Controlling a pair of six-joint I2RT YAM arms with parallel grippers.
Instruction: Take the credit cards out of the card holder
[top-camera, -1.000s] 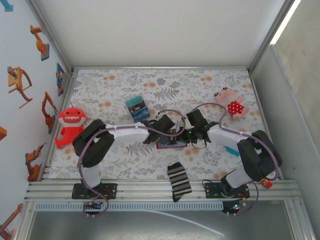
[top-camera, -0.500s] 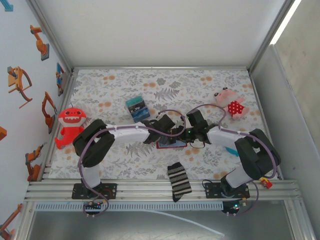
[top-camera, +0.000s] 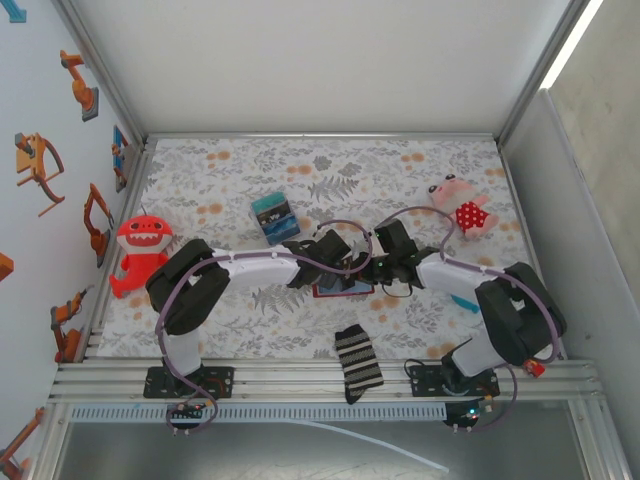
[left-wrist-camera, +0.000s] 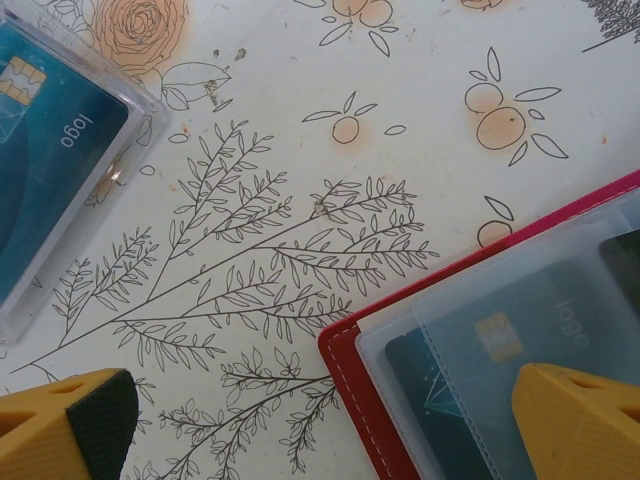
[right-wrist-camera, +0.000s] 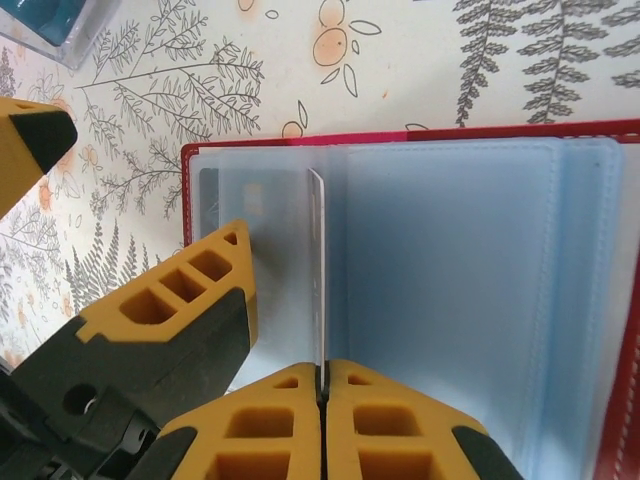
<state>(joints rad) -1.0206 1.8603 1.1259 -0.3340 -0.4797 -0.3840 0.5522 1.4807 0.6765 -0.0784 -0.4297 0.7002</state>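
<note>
Card holder (right-wrist-camera: 450, 300) lies open under our right hand (right-wrist-camera: 320, 395), which pinches a thin upright leaf (right-wrist-camera: 317, 260) running straight ahead of it; our left hand (left-wrist-camera: 325, 425) gapes wide alongside.

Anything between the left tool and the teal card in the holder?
Yes. The teal card lies under the clear pocket film of the card holder, so the open left tool cannot touch it directly; one finger hangs over that pocket. The right tool is shut on a thin sheet standing on edge, card or pocket leaf unclear.
</note>
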